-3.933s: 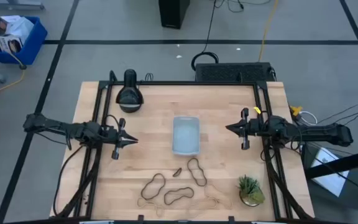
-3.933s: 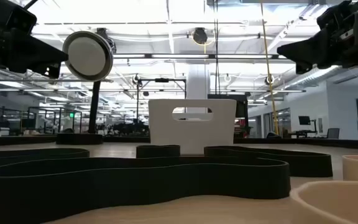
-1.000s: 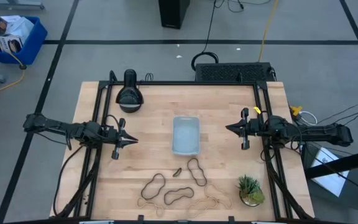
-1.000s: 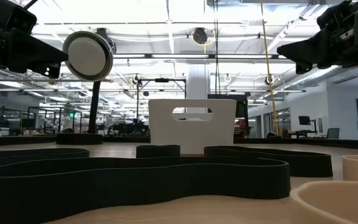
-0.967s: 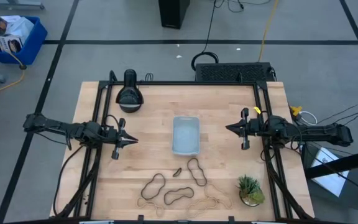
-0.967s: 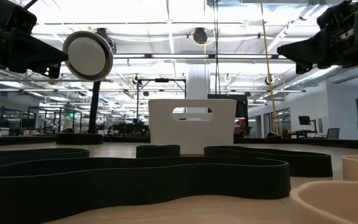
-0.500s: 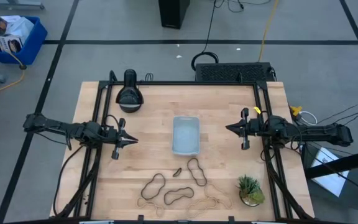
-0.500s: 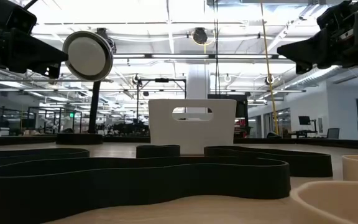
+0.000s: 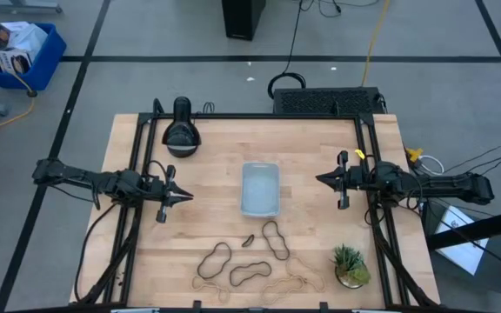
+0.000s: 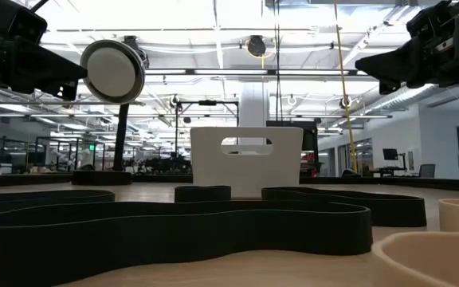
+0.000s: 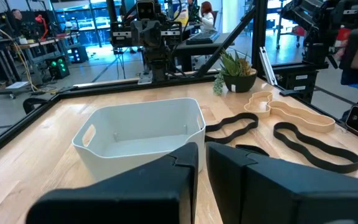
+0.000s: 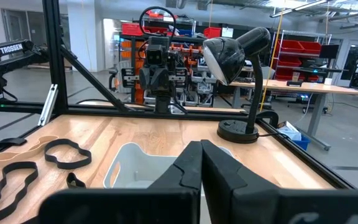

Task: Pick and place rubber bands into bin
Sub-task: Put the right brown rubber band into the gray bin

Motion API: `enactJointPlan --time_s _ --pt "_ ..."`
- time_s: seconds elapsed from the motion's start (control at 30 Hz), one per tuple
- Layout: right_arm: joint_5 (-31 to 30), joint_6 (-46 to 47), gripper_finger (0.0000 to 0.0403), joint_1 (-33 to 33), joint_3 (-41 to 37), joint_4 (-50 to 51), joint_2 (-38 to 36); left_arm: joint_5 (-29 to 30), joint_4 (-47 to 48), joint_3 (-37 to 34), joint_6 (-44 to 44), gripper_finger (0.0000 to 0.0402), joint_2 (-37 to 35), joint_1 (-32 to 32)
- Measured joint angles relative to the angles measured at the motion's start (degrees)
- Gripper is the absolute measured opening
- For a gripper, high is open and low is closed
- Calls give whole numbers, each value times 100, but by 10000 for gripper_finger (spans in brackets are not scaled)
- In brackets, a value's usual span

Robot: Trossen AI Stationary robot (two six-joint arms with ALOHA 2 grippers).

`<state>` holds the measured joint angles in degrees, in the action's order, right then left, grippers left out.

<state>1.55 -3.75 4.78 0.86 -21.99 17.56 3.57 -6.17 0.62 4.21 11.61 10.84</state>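
The pale blue-grey bin [image 9: 260, 189] stands at the table's middle; it also shows in the low view [image 10: 245, 159], the left wrist view [image 11: 142, 134] and the right wrist view [image 12: 135, 167]. Several rubber bands lie flat near the front edge: black loops [image 9: 215, 260] [image 9: 275, 239] [image 9: 249, 275], tan loops [image 9: 298, 276] [image 11: 291, 112]. My left gripper [image 9: 190, 197] [image 11: 202, 163] hangs shut above the table, left of the bin. My right gripper [image 9: 318, 179] [image 12: 201, 155] hangs shut, right of the bin. Both point at the bin and touch nothing.
A black desk lamp [image 9: 181, 130] stands at the far left of the table. A small potted plant [image 9: 350, 266] stands at the near right corner. Black frame rails [image 9: 129, 226] run along the table's left and right sides. A dark-blue crate [image 9: 20, 52] sits on the floor.
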Motion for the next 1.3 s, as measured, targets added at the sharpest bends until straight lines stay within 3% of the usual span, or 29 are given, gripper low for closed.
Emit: enactJointPlan --time_s 0.47,0.93,1.03,1.1,1.3 --pt "2 4 0 0 -2 -1 -1 0 -12 1 2 40 -2 0" --pt "-153 -213 0 4 7 -363 1 -47 -746 1 -25 40 -1 10" --pt "-141 -154 1 -71 284 -210 34 -59 -897 1 261 40 -2 10" --pt "-219 -303 8 -238 569 506 211 -57 -885 1 604 40 1 10" --pt "-1231 -337 50 -1064 2012 1720 1310 458 -1164 1 1465 40 -2 10"
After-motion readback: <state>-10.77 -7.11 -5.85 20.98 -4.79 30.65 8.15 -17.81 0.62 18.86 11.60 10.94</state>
